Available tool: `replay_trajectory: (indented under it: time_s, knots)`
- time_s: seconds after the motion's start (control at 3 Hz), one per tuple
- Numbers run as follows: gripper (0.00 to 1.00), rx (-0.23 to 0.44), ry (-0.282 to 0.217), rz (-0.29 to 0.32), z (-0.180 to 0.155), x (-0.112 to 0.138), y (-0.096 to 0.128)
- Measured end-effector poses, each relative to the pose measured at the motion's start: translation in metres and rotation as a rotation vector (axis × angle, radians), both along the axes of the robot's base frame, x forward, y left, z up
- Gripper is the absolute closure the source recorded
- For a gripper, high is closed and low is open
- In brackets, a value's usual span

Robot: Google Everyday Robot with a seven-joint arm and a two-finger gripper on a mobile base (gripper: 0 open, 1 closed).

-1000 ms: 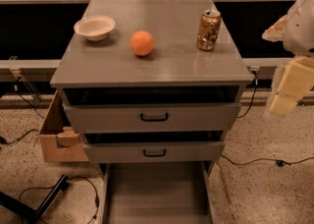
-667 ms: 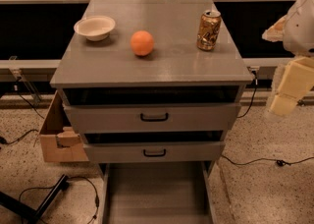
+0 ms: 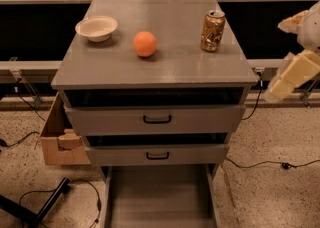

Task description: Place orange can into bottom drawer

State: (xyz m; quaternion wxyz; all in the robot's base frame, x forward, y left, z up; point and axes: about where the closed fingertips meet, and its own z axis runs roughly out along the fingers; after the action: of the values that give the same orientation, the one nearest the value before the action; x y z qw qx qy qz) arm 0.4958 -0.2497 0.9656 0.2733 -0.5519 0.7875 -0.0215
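The orange can [image 3: 212, 31] stands upright on the grey cabinet top [image 3: 165, 67], near its right rear side. The bottom drawer [image 3: 159, 199] is pulled out at the cabinet's foot, a shallow grey tray with nothing in it. My gripper [image 3: 286, 83] hangs at the right edge of the view, beside the cabinet's right side and higher than the can. It is well apart from the can and holds nothing that I can see.
A round orange fruit [image 3: 145, 43] and a white bowl [image 3: 97, 27] sit on the cabinet top left of the can. Two upper drawers with black handles [image 3: 157, 119] stand slightly out. A cardboard box [image 3: 59, 139] sits on the floor at left, with cables around.
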Motion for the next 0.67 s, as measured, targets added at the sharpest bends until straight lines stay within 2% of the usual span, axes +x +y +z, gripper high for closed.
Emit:
replay_trajectory:
  time_s: [0.67]
  knots:
    - [0.0,0.28,-0.262,-0.125,0.007,0.075,-0.038]
